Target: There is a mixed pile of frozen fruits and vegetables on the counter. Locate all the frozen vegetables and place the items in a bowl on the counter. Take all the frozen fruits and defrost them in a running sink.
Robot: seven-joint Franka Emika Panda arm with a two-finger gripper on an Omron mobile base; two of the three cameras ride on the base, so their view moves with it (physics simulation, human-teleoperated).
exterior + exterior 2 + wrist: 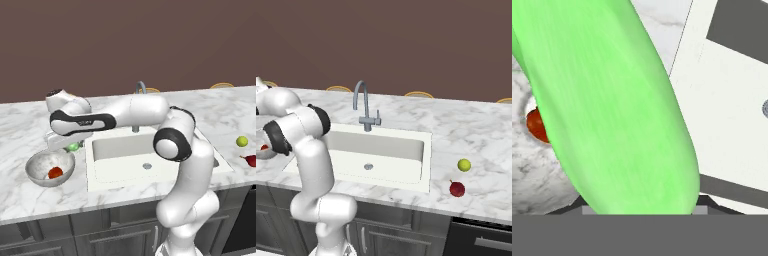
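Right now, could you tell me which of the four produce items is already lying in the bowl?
The red-orange tomato; the green vegetable is held, lime and dark red fruit lie right of the sink.

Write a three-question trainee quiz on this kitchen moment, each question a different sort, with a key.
1. True or false: the red-orange item lies in the bowl.
2. The gripper is shut on: A) the yellow-green ball B) the bright green item C) nothing.
3. Fill in: the dark red piece lies on the ____, beside the sink.

Key: 1 true; 2 B; 3 counter.
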